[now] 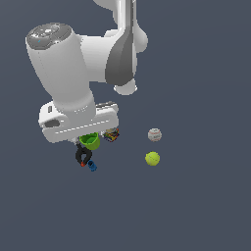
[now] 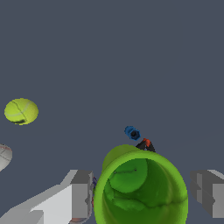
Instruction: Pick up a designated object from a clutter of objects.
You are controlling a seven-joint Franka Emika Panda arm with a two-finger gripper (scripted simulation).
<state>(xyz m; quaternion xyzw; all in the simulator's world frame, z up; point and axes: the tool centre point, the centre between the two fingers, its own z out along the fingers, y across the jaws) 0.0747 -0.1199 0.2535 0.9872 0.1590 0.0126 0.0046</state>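
The designated object, a lime-green cup (image 2: 142,192), stands upright between my fingers, its mouth facing the wrist camera. My gripper (image 2: 145,175) is open, one finger (image 2: 81,192) on each side of the cup with only narrow gaps. In the exterior view the cup (image 1: 89,142) shows just under the white hand, which hides the fingers. The rest of the clutter of objects lies around it: a black spring clamp (image 1: 83,156) with a tiny blue piece (image 1: 92,166) beside it, and a multicoloured can (image 1: 112,135) close to the cup, partly under the hand.
A whitish ball (image 1: 155,134) and a yellow-green tennis ball (image 1: 152,158) lie apart from the cup, toward the exterior view's right. The arm's big white link (image 1: 61,63) hangs over the scene. The floor is plain dark grey.
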